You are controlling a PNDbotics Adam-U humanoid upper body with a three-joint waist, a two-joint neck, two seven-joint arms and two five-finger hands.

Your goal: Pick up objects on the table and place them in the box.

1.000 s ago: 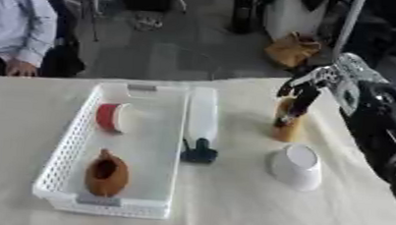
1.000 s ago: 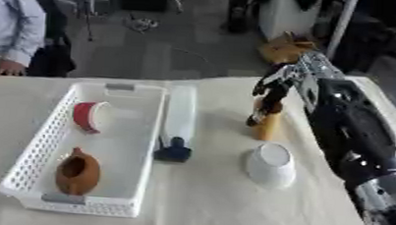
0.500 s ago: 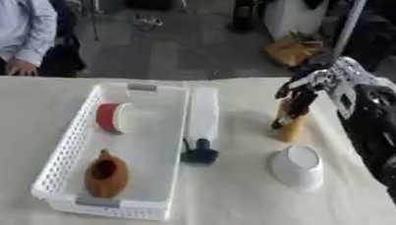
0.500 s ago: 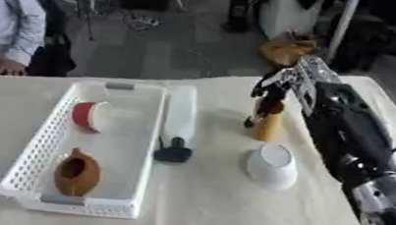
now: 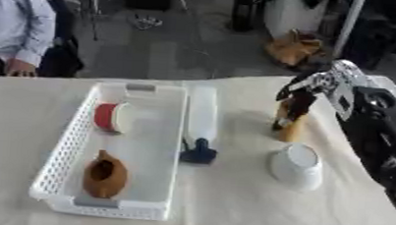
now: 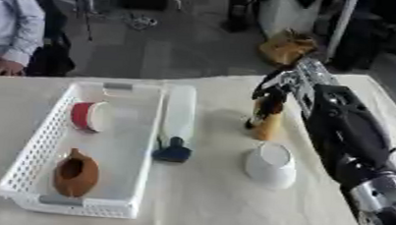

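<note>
Bench (image 5: 230, 205): covered in plain cream cloth. Basket (image 5: 60, 165): white, latticed walls. Contained in it: a red and white cup (image 5: 111, 117) and a brown pot (image 5: 104, 174). Beside the basket: a white bottle (image 5: 201, 117) with a dark blue end. A white bowl (image 5: 295, 165). A tan-orange object (image 5: 290, 130). Right hand (image 5: 310, 89): black with silver parts.

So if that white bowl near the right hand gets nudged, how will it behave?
The white bowl sits flat on the cloth, so it may slide. It looks rigid and probably light. The right hand is over the tan upright object, not touching the bowl.
</note>
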